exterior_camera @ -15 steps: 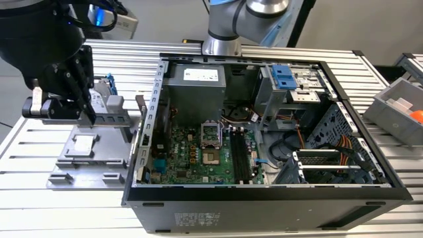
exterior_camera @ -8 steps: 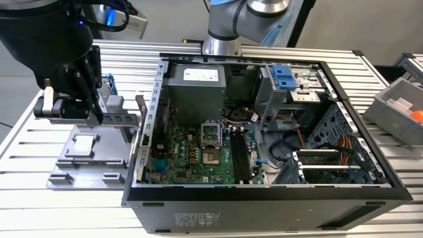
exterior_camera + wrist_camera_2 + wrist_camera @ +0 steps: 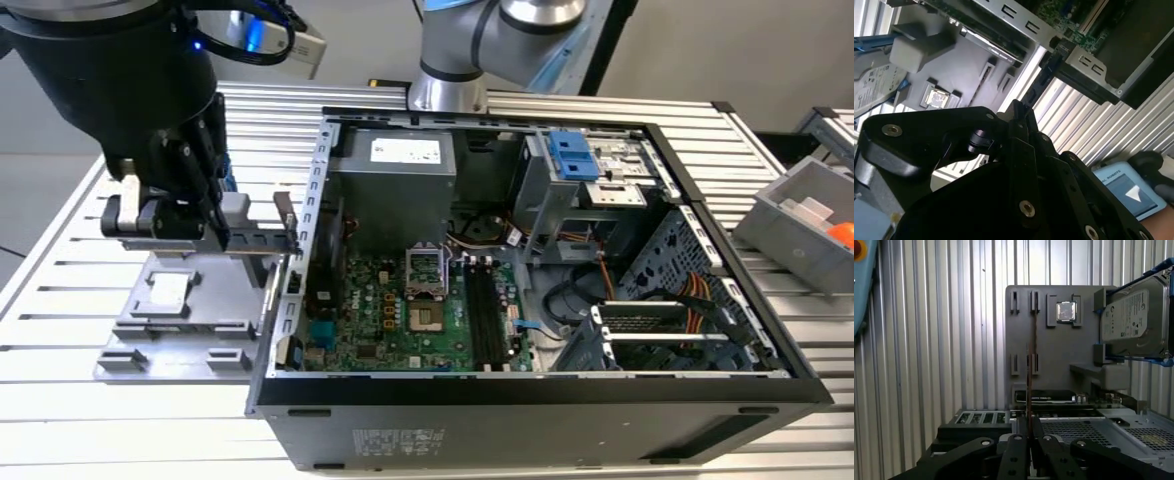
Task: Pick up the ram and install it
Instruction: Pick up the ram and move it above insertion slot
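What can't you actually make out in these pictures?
- Memory stick: edge-on in the first wrist view, clamped in the pincer; chips turned away.
- What it grips: partly hidden in the exterior view by the pincer's dark body.
- Motherboard slots: too small in the exterior view to tell whether latches are open.

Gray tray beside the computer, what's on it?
A processor chip, a blue-framed hard drive, the ram edge-on above its slots. In the exterior view the gripper covers part of the tray.

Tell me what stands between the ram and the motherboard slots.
The tool holds the ram outside the computer case; its metal side wall stands between it and the black slots. The case top is open.
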Action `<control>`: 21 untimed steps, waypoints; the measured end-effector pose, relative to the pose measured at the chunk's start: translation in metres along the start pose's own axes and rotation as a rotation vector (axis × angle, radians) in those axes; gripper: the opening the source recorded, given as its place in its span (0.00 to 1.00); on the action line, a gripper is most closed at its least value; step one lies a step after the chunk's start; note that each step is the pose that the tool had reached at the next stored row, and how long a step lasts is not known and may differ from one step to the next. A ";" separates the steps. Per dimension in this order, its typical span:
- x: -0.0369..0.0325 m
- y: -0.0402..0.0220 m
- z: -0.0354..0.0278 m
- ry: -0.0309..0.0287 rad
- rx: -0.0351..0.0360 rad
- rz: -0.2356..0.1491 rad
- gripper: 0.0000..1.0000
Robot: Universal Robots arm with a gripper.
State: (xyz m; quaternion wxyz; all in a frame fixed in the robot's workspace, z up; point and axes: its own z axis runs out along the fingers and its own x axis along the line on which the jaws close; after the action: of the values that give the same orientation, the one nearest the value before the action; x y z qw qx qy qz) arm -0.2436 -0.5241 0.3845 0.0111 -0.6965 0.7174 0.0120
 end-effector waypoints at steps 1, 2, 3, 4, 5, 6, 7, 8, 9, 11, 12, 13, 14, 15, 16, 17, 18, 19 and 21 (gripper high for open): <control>-0.0001 -0.0017 0.0000 0.0000 0.0000 0.000 0.00; -0.0001 -0.0034 -0.0001 0.0001 -0.0001 0.000 0.00; -0.0002 -0.0053 0.0000 0.0001 0.0000 0.000 0.00; -0.0003 -0.0073 0.0000 0.0000 0.0000 0.000 0.00; -0.0004 -0.0089 0.0000 0.0000 0.0000 0.000 0.00; -0.0004 -0.0108 0.0000 0.0001 0.0000 0.000 0.00; -0.0005 -0.0127 0.0000 0.0001 0.0000 0.000 0.00; -0.0006 -0.0144 0.0000 0.0000 0.0000 0.000 0.00; -0.0006 -0.0161 0.0000 0.0000 0.0000 0.000 0.00; -0.0008 -0.0194 0.0000 0.0000 0.0000 0.000 0.00; -0.0009 -0.0210 0.0000 0.0000 0.0000 0.000 0.00; -0.0009 -0.0227 0.0000 0.0000 0.0000 0.000 0.00; -0.0010 -0.0244 -0.0001 0.0001 0.0000 0.000 0.00; -0.0011 -0.0260 0.0000 0.0001 0.0000 0.000 0.00; -0.0012 -0.0276 0.0000 -0.0001 0.0000 0.000 0.00; -0.0012 -0.0293 0.0000 0.0001 0.0000 0.000 0.00; -0.0013 -0.0309 0.0000 0.0000 0.0000 0.000 0.00; -0.0014 -0.0326 0.0000 0.0000 0.0000 0.000 0.00; -0.0016 -0.0361 -0.0001 0.0001 -0.0001 0.000 0.00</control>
State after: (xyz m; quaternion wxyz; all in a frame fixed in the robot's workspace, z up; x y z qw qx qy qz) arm -0.2075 -0.5236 0.3845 0.0111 -0.6965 0.7174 0.0120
